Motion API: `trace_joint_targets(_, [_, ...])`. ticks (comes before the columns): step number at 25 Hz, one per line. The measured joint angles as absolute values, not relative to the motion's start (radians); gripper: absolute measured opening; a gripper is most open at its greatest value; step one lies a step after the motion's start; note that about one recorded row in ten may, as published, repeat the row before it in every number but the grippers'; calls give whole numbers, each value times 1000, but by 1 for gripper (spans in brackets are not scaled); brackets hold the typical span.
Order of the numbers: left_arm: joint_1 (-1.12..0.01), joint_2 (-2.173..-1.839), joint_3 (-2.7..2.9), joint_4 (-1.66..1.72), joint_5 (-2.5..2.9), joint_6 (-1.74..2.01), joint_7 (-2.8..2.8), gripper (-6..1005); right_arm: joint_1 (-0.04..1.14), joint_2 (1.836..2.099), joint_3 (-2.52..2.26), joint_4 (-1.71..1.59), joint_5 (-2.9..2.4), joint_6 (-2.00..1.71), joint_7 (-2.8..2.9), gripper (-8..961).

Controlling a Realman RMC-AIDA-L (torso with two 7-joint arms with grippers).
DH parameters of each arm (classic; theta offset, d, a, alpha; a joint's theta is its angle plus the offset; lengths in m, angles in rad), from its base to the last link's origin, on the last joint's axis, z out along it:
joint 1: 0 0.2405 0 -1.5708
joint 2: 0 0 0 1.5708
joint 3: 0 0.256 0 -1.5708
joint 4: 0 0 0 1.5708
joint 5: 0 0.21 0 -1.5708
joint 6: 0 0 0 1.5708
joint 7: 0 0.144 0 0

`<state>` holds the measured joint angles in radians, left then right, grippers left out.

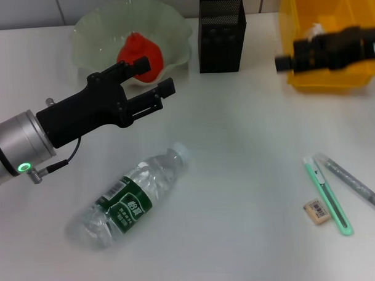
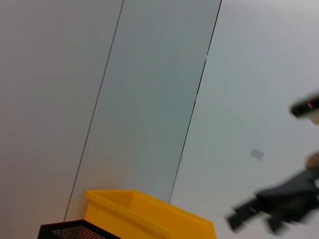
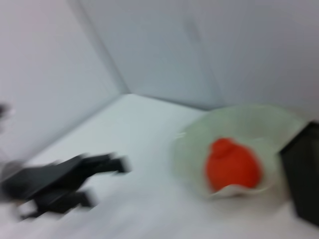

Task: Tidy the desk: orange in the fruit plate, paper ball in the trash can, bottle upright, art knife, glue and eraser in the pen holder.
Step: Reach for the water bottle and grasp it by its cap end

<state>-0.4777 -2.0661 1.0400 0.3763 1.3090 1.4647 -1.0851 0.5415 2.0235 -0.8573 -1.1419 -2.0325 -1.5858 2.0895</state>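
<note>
The orange point(image 1: 140, 54) lies in the pale green fruit plate point(image 1: 171, 30) at the back left. My left gripper point(image 1: 153, 77) hovers just in front of the plate, open and empty. A clear bottle point(image 1: 131, 201) with a green label lies on its side at the front. At the front right lie the green art knife point(image 1: 328, 194), the grey glue stick point(image 1: 352, 183) and the small eraser point(image 1: 317, 211). The black mesh pen holder point(image 1: 221, 33) stands at the back. My right gripper point(image 1: 286, 62) is blurred over the yellow trash can point(image 1: 330, 80). A white scrap point(image 1: 313, 31), perhaps the paper ball, shows inside the can.
In the right wrist view the orange point(image 3: 232, 164) and plate point(image 3: 259, 124) show, with the left gripper point(image 3: 65, 181) farther off. The left wrist view catches the yellow can point(image 2: 149, 214), the pen holder's rim point(image 2: 75, 231) and the wall behind the desk.
</note>
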Motion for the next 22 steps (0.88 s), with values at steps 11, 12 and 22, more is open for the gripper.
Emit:
trace_joint_targets(11, [-478, -2065, 1041, 520, 1476, 1423, -1254, 780, 545, 1956, -663, -817, -1991, -1722, 1798, 785])
trace_joint_targets(12, [-470, -2065, 1042, 651, 1606, 1402, -1409, 780, 544, 1958, -649, -815, -1991, -1719, 1792, 785])
trace_joint_targets(22, [-501, -2070, 1260, 951, 1962, 1275, -1966, 780, 546, 1960, -635, -778, -1994, -1673, 1786, 785])
